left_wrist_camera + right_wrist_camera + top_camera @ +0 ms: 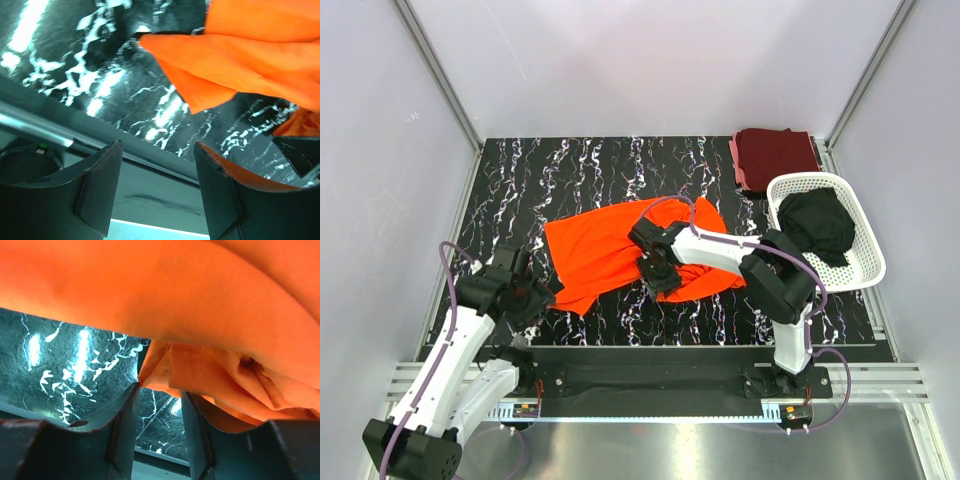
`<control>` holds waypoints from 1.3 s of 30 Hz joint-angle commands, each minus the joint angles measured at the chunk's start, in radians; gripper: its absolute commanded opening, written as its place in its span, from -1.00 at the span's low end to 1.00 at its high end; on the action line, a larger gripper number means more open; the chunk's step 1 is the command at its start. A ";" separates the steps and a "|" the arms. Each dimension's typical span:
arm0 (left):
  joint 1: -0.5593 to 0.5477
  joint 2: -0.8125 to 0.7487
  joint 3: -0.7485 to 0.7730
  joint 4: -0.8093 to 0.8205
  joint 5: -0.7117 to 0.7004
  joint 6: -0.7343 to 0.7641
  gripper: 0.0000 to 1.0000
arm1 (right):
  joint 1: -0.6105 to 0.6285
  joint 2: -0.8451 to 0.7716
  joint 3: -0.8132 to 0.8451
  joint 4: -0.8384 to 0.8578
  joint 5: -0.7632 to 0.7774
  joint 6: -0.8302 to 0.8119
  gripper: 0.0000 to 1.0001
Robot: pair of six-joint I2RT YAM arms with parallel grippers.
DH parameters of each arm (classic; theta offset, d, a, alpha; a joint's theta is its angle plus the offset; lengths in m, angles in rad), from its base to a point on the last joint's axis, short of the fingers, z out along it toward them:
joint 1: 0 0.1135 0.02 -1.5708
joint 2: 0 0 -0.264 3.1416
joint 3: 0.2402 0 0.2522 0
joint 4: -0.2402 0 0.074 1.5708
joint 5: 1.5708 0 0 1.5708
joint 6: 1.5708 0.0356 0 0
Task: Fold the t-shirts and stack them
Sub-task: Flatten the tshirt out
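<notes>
Stretching left to right, orange t-shirt (605, 250), left claw (157, 150) released, right claw (160, 390) on it, grip unclear

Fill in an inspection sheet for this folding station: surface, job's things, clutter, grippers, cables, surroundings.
Surface: black marbled table.
Job's things: orange t-shirt spread mid-table, partly bunched; maroon t-shirt folded at far right corner; black t-shirt crumpled in the white basket.
Clutter: white basket at right edge.
Grippers: left gripper open, empty, near the orange t-shirt's corner; right gripper closing at its fold.
Cables: purple cables hang in loose loops.
Surroundings: white walls, aluminium frame.
</notes>
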 commanded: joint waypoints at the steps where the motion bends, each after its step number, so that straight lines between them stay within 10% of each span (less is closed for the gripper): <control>1: 0.002 0.002 -0.002 -0.050 -0.086 -0.092 0.29 | 0.016 0.003 0.045 0.009 0.052 -0.008 -0.10; 11: 0.011 0.121 -0.013 0.075 -0.102 -0.080 0.28 | 0.020 0.057 0.025 -0.003 0.082 -0.004 -0.39; 16: 0.068 0.174 -0.036 0.122 -0.104 -0.097 0.24 | 0.020 0.013 -0.038 0.012 0.088 0.001 -0.99; 27: 0.185 0.322 -0.154 0.344 0.120 -0.263 -0.04 | 0.020 -0.141 -0.131 0.017 0.062 -0.002 -1.00; 39: 0.209 0.326 -0.097 0.315 -0.004 -0.307 -0.10 | 0.020 -0.202 -0.199 0.041 0.020 -0.005 -1.00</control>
